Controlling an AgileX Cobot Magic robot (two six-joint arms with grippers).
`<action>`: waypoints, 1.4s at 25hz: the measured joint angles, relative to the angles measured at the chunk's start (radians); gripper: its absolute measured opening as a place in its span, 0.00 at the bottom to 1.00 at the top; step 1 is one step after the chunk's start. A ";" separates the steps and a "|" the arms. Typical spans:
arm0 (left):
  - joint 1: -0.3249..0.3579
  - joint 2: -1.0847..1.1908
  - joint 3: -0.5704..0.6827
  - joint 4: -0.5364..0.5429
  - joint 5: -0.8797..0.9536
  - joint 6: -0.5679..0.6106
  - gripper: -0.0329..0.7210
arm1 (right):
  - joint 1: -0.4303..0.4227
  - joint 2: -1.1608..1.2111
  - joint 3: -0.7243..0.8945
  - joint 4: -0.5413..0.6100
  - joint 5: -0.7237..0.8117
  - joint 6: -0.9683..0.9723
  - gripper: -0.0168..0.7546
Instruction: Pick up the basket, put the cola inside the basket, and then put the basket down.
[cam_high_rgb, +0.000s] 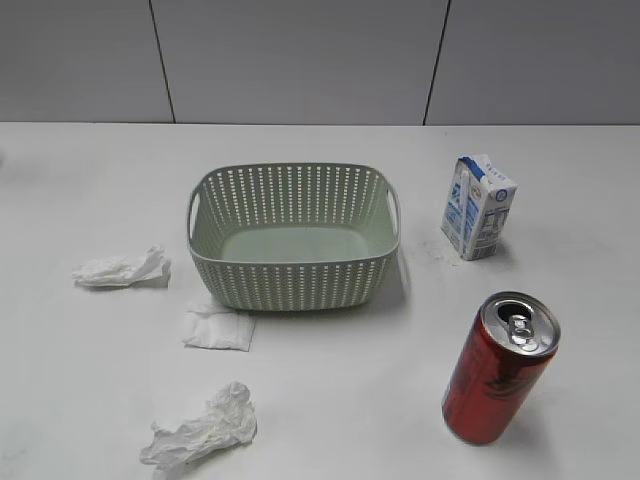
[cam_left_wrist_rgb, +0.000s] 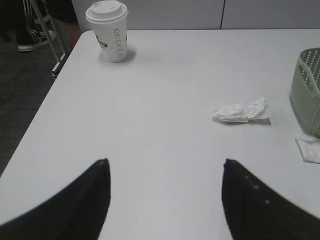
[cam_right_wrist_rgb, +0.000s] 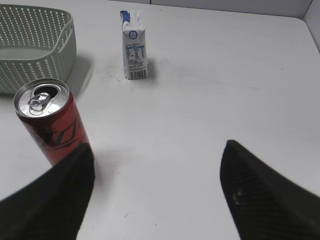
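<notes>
High over the white tabletop (cam_high_rgb: 330, 420), the left hand (cam_left_wrist_rgb: 165, 200) hangs with its two dark fingers spread wide and nothing between them. Beyond it lies a crumpled tissue (cam_left_wrist_rgb: 241, 111), and at the far corner stands a white lidded paper cup (cam_left_wrist_rgb: 109, 30). The basket's edge shows at the right border of that wrist view.

On the other side, the right hand (cam_right_wrist_rgb: 155, 195) is likewise spread wide and bare, hovering well above the tabletop. The cola (cam_right_wrist_rgb: 50, 120), a slim red can with a silver pull-tab top, stands upright beyond and below its left finger (cam_right_wrist_rgb: 55, 200), clear of it.

Seen from the front, neither hand appears. The cola (cam_high_rgb: 500, 368) stands near the front right. The basket (cam_high_rgb: 293, 236), pale sage green with slotted walls, sits on the tabletop in the middle, with nothing inside. A blue-and-white milk carton (cam_high_rgb: 478, 206) stands upright to the right of the basket, near it but apart. Three crumpled tissues lie left of and in front of the basket: one further left (cam_high_rgb: 122, 269), one near its front left corner (cam_high_rgb: 218, 327), one closest to the front (cam_high_rgb: 200, 428).
</notes>
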 joint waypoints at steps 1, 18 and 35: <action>0.000 0.000 0.000 0.000 0.000 0.000 0.74 | 0.000 0.000 0.000 0.000 0.000 0.000 0.79; 0.000 0.000 -0.006 -0.001 -0.017 0.000 0.75 | 0.000 0.000 0.000 0.000 0.000 0.001 0.79; 0.000 0.472 -0.105 -0.178 -0.576 0.000 0.75 | 0.000 0.000 0.000 0.000 0.000 0.001 0.79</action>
